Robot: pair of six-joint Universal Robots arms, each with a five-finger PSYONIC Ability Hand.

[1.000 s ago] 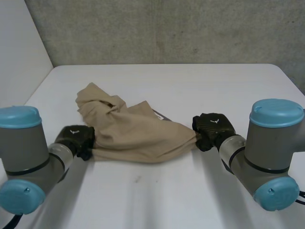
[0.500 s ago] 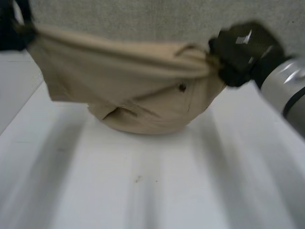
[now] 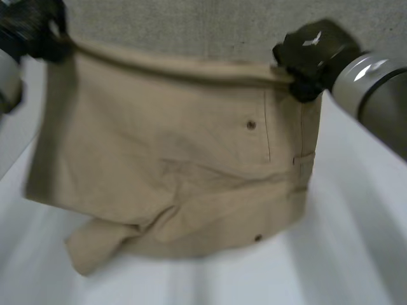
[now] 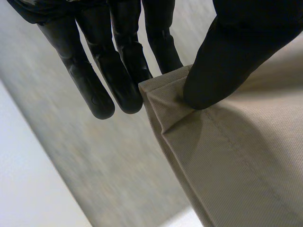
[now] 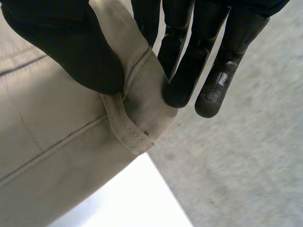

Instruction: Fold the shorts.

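Beige shorts (image 3: 172, 159) hang spread out above the white table (image 3: 356, 254), held up sideways by a leg hem in my left hand and the waistband in my right. My left hand (image 3: 35, 25) pinches a leg hem corner (image 4: 165, 94) between thumb (image 4: 222, 61) and fingers (image 4: 113, 71). My right hand (image 3: 308, 54) pinches a waistband corner (image 5: 142, 104) the same way, thumb (image 5: 71, 47) against fingers (image 5: 184, 61). The other leg (image 3: 95, 244) dangles below, crumpled near the tabletop. A button (image 3: 252, 124) and pocket seam face the head camera.
A grey wall (image 3: 191, 25) rises behind the table. White tabletop shows below and to either side of the hanging shorts. My right forearm (image 3: 369, 82) reaches in from the right.
Both hands rose from the table with a leg hem corner and a waistband corner and lifted the shorts, which went from a crumpled heap to a hanging, spread sheet. The hands also moved farther apart.
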